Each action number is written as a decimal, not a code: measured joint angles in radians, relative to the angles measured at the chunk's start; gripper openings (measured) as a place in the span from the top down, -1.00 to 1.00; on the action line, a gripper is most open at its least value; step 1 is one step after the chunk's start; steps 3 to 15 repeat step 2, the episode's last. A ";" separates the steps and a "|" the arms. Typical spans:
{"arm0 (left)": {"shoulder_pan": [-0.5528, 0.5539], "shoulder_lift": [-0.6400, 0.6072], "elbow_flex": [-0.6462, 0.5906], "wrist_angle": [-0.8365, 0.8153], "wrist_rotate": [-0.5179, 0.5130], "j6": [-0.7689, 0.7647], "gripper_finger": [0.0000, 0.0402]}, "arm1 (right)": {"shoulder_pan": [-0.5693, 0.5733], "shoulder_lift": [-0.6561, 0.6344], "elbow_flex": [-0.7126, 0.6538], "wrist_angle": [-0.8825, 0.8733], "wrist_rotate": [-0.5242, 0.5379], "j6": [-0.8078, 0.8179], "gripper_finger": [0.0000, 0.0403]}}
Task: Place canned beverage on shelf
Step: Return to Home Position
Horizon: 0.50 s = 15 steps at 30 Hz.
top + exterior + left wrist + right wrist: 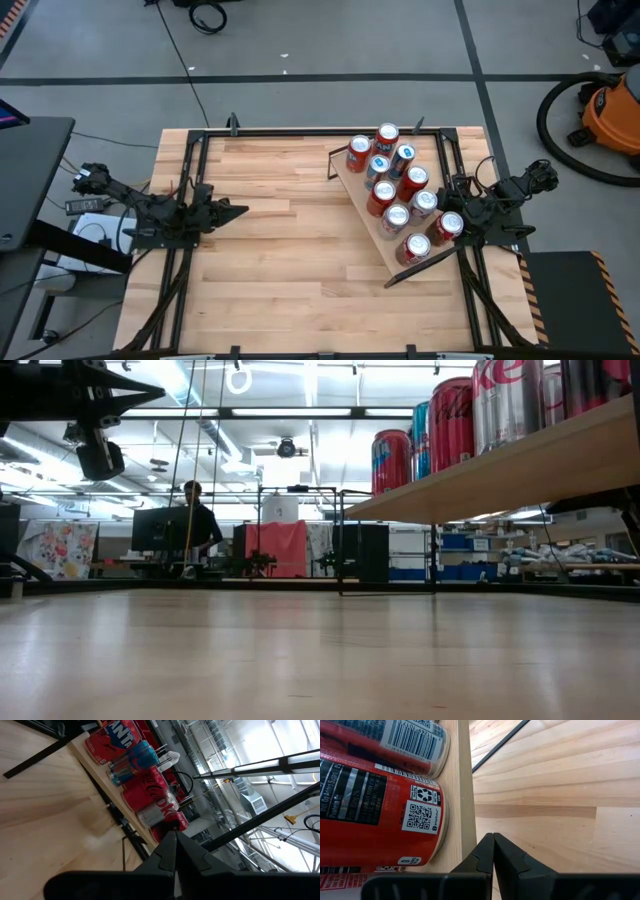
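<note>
The left gripper (238,210), fingers pressed together, waits over the table (280,265) at its left, the cans (381,196) fill the sloped shelf (364,216), and the right gripper (493,840), likewise pressed together just beside them, should withdraw without nudging any

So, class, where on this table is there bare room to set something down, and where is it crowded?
Bare: the planked wooden tabletop between the shut left gripper and the sloped light wood shelf. Crowded: the shelf, full of red, silver and blue cans, with the shut right gripper beside its edge.
</note>
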State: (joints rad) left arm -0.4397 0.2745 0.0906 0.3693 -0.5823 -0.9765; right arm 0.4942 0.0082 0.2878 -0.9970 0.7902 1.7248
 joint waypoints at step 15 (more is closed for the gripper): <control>0.000 0.000 0.000 0.000 0.000 0.000 0.95 | 0.000 0.000 0.000 0.000 0.000 0.000 0.91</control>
